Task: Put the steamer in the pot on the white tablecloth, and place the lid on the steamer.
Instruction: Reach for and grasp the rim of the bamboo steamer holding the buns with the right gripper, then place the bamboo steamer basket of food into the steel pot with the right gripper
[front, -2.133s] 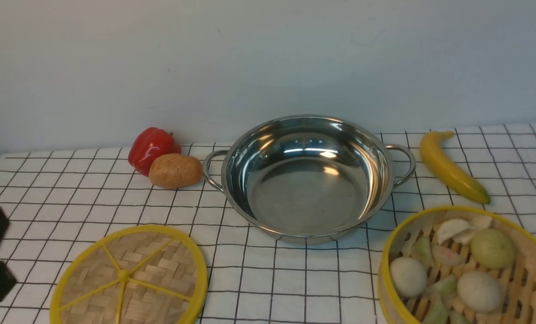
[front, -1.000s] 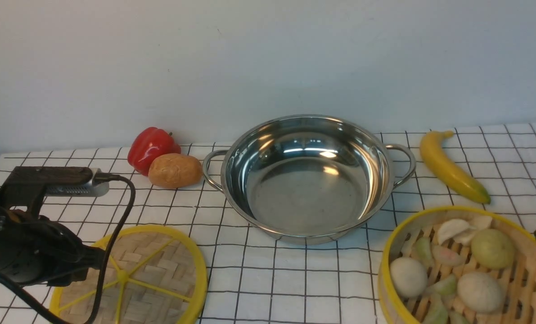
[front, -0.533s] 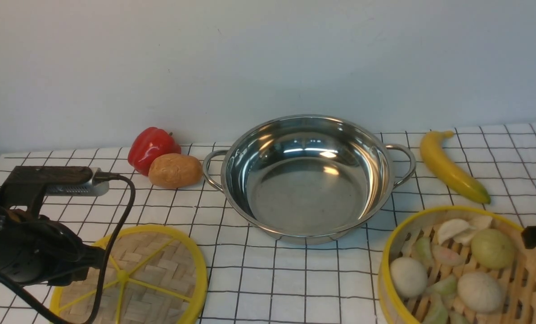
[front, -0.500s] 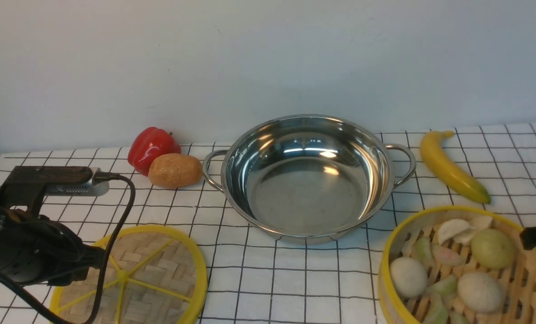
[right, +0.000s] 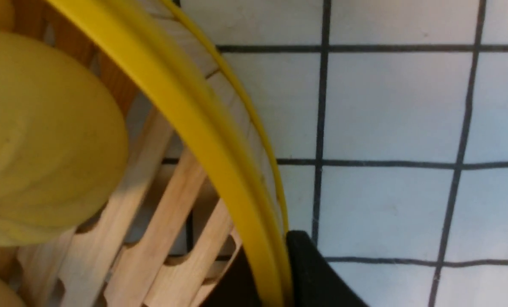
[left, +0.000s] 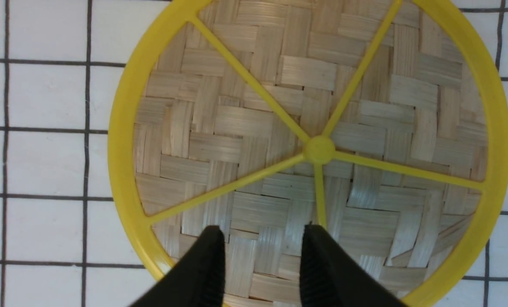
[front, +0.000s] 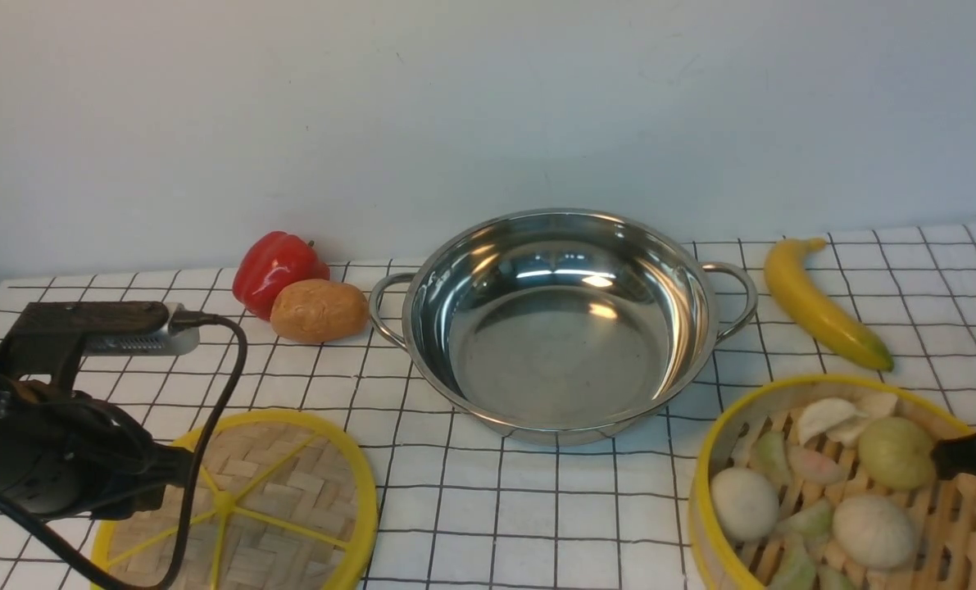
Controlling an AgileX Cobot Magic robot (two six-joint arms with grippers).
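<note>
Two grippers: both are working low over the surface, one at each bottom corner of the front view.
Right gripper (right: 267, 251): its jaws are pinching the steamer (right: 194, 132) by the yellow rim. One black finger (right: 317, 277) is pressing on the outside of the wall and the other is sitting inside the basket.
Steamer: it is resting on the white tablecloth (front: 537, 524) in the lower right of the front view, outside the pot. It is carrying pale round buns (front: 744, 502) and folded dumplings (front: 832, 414) on its slats.
Left gripper (left: 262, 232): its jaws are standing apart with nothing between them. They are hovering over the woven part of the lid (left: 317, 149), close to its rim; whether the tips are touching the weave I cannot tell.
Lid: it is lying flat on the cloth in the lower left of the front view, partly hidden by the left arm (front: 45, 459).
Pot (front: 557, 344): it is sitting in the middle of the frame, apart from steamer and lid, showing its bare shiny floor.
Red pepper (front: 274, 270) and potato (front: 320, 310): they are lying against each other just left of the pot's handle.
Banana (front: 823, 307): it is lying right of the pot, above the steamer in the frame.
</note>
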